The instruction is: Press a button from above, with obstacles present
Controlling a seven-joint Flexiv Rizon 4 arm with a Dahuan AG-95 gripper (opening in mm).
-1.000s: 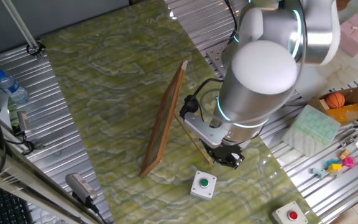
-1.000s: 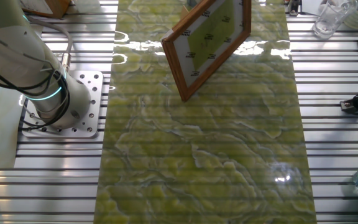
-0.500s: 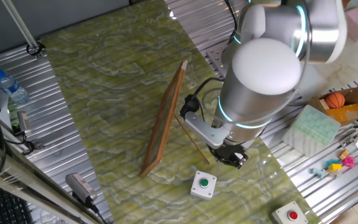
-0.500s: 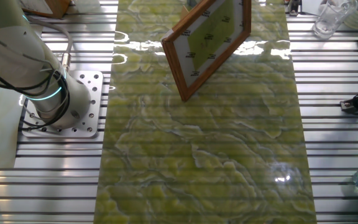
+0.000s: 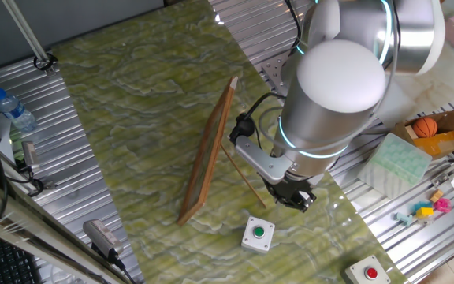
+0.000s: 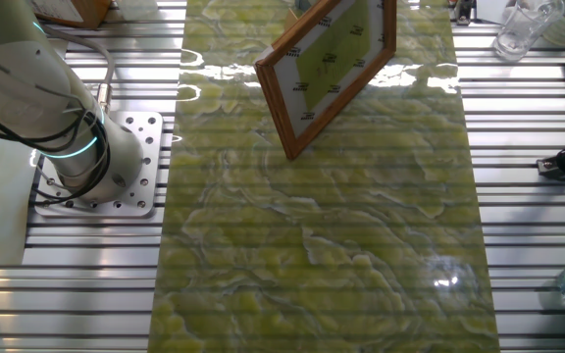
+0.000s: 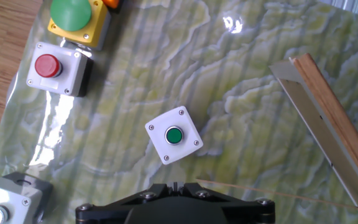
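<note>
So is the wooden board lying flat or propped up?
Propped up, tilted. The board stands on its long edge on the mat, leaning against a slim stick behind it.

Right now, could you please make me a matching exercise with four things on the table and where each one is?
Things:
1. green button
2. red button
3. wooden board
4. water bottle

Places:
A. propped up on its edge on the green mat
B. standing on the metal slats left of the mat
C. in a white box below the gripper
D. in a white box on the mat, near its edge

Pairs: 1-C, 2-D, 3-A, 4-B
</note>
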